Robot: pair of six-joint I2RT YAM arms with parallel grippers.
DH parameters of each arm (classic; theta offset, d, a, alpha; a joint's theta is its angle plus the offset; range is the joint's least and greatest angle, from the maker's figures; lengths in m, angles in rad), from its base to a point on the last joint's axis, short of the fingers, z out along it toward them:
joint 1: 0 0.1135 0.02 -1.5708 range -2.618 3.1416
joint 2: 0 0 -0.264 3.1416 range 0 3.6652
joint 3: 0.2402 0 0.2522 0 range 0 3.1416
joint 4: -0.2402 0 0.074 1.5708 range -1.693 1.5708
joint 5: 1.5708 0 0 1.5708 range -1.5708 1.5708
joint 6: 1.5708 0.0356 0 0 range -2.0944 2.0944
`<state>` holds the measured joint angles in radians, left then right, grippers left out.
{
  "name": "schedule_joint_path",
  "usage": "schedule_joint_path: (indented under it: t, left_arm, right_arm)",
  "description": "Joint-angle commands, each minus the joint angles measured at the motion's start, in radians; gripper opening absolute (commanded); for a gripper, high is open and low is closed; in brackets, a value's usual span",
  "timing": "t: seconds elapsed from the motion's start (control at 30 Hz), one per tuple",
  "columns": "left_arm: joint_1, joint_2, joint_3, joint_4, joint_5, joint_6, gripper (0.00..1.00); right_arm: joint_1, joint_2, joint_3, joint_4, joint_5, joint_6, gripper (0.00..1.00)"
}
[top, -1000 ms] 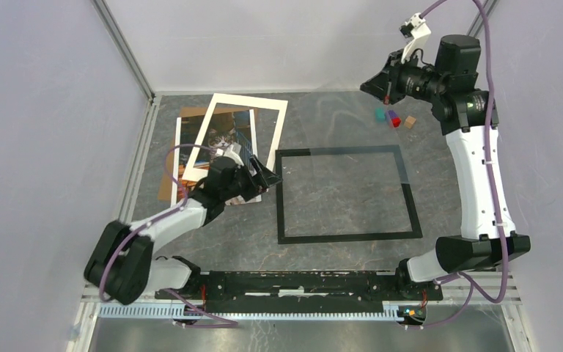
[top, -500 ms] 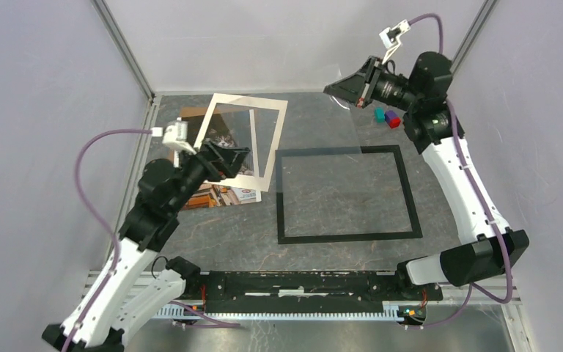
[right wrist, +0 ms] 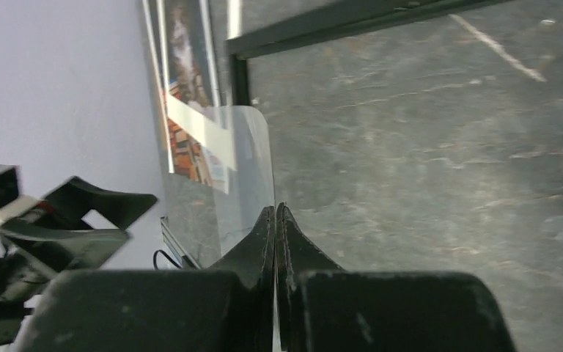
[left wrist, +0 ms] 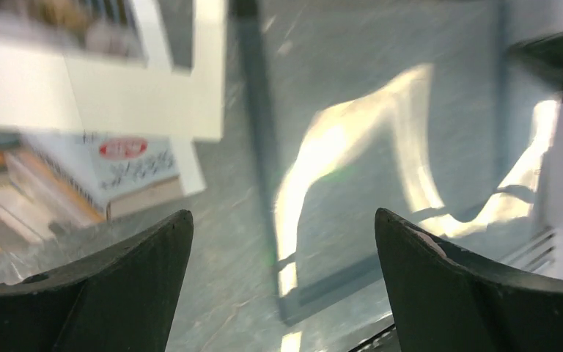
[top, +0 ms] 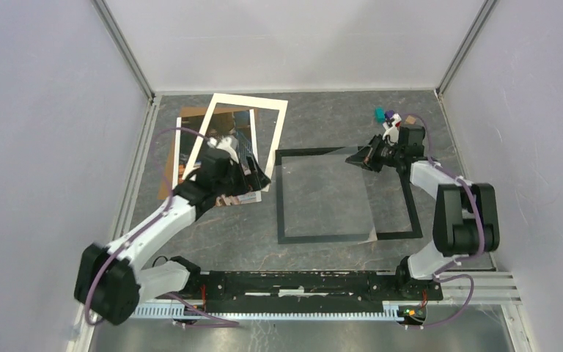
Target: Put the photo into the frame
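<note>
The black frame [top: 397, 234] lies flat at mid-table; its edge also shows in the right wrist view [right wrist: 337, 26]. The photo [top: 229, 141], a cat print, lies at the left, partly under the white mat [top: 248, 102]. Its bookshelf corner shows in the left wrist view [left wrist: 81, 194]. My right gripper [top: 363, 157] is shut on the edge of a clear sheet [top: 330, 194] and holds it low, tilted over the frame. The jaws are pinched on the sheet [right wrist: 245, 169] in the right wrist view. My left gripper [top: 262, 176] is open and empty, between the photo's right edge and the frame [left wrist: 282, 216].
A brown backing board [top: 167, 187] lies under the photo at the far left. Small coloured blocks [top: 385, 115] sit near the back right. Grey walls close in the table on three sides. The white mat [left wrist: 154, 103] fills the upper left of the left wrist view.
My right arm has swung down from high at the back, bringing the clear sheet low over the frame. My left arm has returned to the photo's right edge.
</note>
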<state>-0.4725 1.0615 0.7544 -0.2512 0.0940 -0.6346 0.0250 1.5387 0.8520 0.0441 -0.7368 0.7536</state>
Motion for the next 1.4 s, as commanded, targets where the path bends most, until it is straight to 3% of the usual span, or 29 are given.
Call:
schedule_joint_path:
  t: [0.0,0.13,0.27,0.5,0.73,0.83,0.93,1.13,1.17,1.37]
  left_arm:
    - [0.005,0.13,-0.094,0.141,0.072,-0.077,0.98]
    - [0.005,0.22,-0.166,0.237,0.062,-0.129,0.98]
    - [0.006,0.241,-0.269,0.329,0.055,-0.204,0.96]
    - [0.006,0.167,-0.424,0.401,-0.035,-0.276,0.97]
    - [0.005,0.209,-0.457,0.468,-0.022,-0.314,0.97]
    - [0.005,0.218,-0.45,0.475,-0.015,-0.312,0.96]
    - [0.004,0.195,-0.432,0.472,0.005,-0.303,0.96]
    - [0.004,0.042,-0.315,0.307,0.021,-0.22,0.98]
    - [0.005,0.009,-0.285,0.272,0.026,-0.192,0.99]
    - [0.005,-0.084,-0.154,0.103,0.014,-0.079,1.0]
  right_arm:
    - [-0.02,0.12,0.026,0.08,-0.103,-0.122,0.0]
    - [-0.044,0.196,0.018,0.095,-0.157,-0.183,0.0]
    - [-0.056,0.215,-0.035,0.143,-0.19,-0.205,0.3]
    - [-0.043,0.112,-0.201,0.153,-0.184,-0.278,0.65]
    - [-0.03,-0.066,-0.395,0.127,-0.173,-0.343,0.71]
    - [0.007,-0.148,-0.453,0.127,-0.182,-0.331,0.67]
    - [0.036,-0.228,-0.443,0.06,-0.143,-0.354,0.55]
    - [0.041,-0.294,-0.254,-0.176,-0.008,-0.434,0.14]
    - [0.041,-0.287,-0.219,-0.226,0.033,-0.457,0.01]
    - [-0.012,-0.237,-0.13,-0.263,0.079,-0.492,0.0]
